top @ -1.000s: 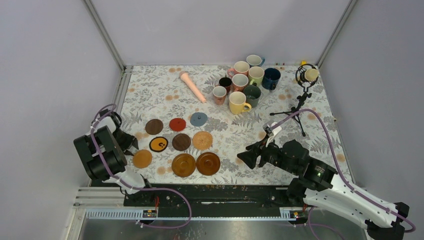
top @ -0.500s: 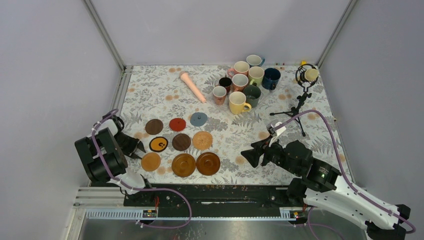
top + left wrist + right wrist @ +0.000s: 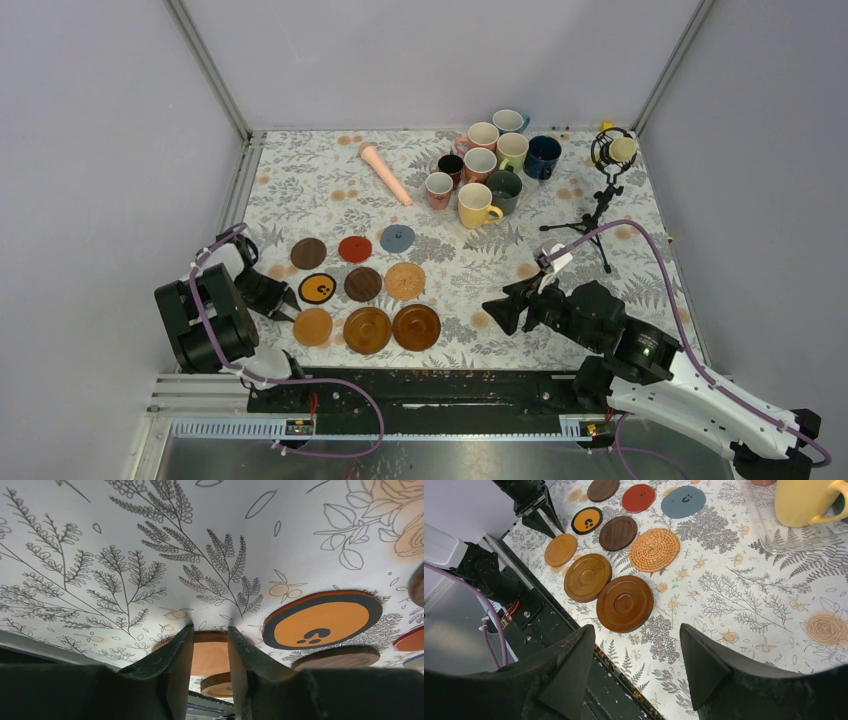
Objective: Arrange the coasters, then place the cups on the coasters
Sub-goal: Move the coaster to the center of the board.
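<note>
The enclosure is closed on three sides by plain pale grey walls [image 3: 450, 60]; headroom is judged adequate. The table [image 3: 300, 170] is covered by a smooth floral sheet, on which thin discs are expected to slide readily.

The right gripper [image 3: 636, 630] hangs above the near right of the table, its jaws spread wide with nothing between them. The left gripper [image 3: 210, 627] is set low at the near left, its fingers narrowly parted and nothing pinched, the tips just beside the small orange coaster [image 3: 313, 326].

The cups [image 3: 480, 162] are closely packed at the far right, none on a coaster. They are judged rigid, fairly heavy, glazed, and breakable if knocked. A hold across the rim wall is advised, with the outlying yellow cup [image 3: 476, 204] the easiest to reach. A tripod microphone [image 3: 600, 200] stands near them and should be avoided.

The coasters [image 3: 362, 284] lie in three rows at the near left, apart from one another except for the two large brown ones, which touch. They are judged light, stiff and too flat for a pinch from above, so pushing at the rim is preferred. The woven coaster [image 3: 405, 281] is expected to drag more.
</note>
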